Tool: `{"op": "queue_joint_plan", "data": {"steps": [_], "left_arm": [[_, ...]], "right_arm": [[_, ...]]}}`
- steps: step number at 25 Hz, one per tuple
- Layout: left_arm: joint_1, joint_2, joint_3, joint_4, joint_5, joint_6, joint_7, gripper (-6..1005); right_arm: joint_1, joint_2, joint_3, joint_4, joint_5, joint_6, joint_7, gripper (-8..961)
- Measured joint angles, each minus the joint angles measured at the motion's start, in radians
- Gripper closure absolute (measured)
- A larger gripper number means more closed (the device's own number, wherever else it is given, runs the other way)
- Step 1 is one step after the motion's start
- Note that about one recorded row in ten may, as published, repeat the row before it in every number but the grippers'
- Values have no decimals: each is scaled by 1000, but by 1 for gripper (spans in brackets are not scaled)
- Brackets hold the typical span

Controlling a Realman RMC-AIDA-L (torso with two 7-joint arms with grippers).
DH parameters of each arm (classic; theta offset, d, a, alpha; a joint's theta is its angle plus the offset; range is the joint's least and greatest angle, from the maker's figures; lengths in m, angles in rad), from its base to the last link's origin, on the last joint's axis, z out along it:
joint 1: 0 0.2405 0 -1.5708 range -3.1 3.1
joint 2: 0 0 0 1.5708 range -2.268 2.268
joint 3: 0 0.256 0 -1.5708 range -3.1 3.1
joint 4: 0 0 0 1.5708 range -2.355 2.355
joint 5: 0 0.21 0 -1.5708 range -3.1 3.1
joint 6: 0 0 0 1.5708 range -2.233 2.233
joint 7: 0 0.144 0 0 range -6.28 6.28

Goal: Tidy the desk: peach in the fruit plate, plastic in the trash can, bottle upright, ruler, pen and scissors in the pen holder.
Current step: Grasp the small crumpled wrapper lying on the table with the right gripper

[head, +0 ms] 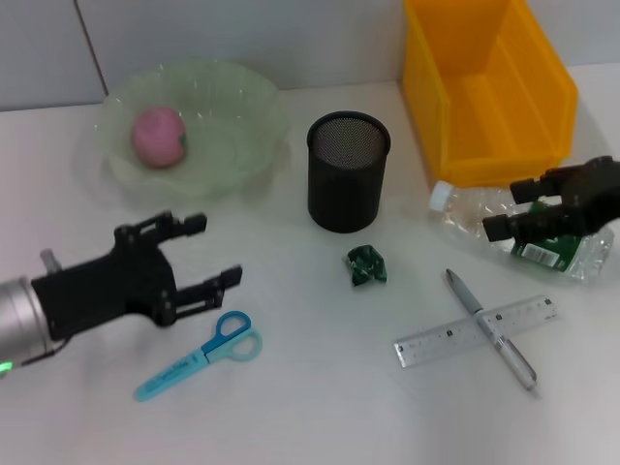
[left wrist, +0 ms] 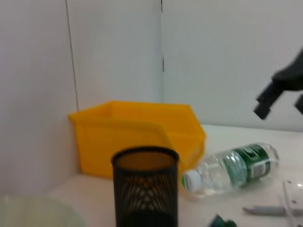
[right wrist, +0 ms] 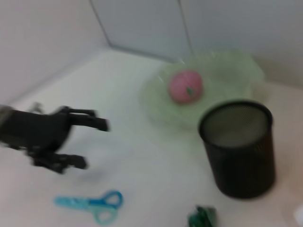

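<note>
A black mesh pen holder [head: 349, 171] stands upright near the middle of a white desk [head: 310, 407]; everything else is placed from it. Just in front of it lies a small crumpled piece of green plastic [head: 367, 265]. Farther front and to the robot's right, a silver pen [head: 490, 328] lies crossed over a clear ruler [head: 476, 331]. To the front left lie light blue scissors [head: 199, 356], blades closed.

The pen holder appears empty. Behind it to the right sits a yellow bin [head: 484, 87], also empty. To its left is a pale green fruit plate [head: 232, 136] with a pink peach [head: 158, 137] inside.

A clear bottle [head: 513, 228] with a green label lies on its side to the right of the pen holder, white cap toward it.

The left gripper [head: 215, 252] hovers left of the pen holder, just behind the scissors, fingers spread apart and holding nothing. The right gripper [head: 504, 207] hangs over the bottle, fingers apart, gripping nothing.
</note>
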Motion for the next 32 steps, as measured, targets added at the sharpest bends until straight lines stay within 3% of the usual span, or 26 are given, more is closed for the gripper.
{"op": "queue_joint_plan", "data": {"steps": [4,8,11,19,24,32], "left_arm": [[42,-3,6,-12,-3,13,2,213],[47,-3,7,-12,-3,25,2,213],[45,-3,8,-12,-3,29,2,213],[37,-3,34,-12,-3,31,7,214],[37,-4,43,-12,0,31,7,214],[26,-4,62,-22,-2,29,8,214]], "right_arm": [[66,0,-185,-144,-190,0,278,104],[103,0,-287,-158,-275,10,385,105],[118,4,-411,-124,-309,77,480,106],[124,7,-618,7,-306,291,595,108],[141,10,-704,82,-300,412,639,114],[187,11,-758,215,-227,515,646,124]]}}
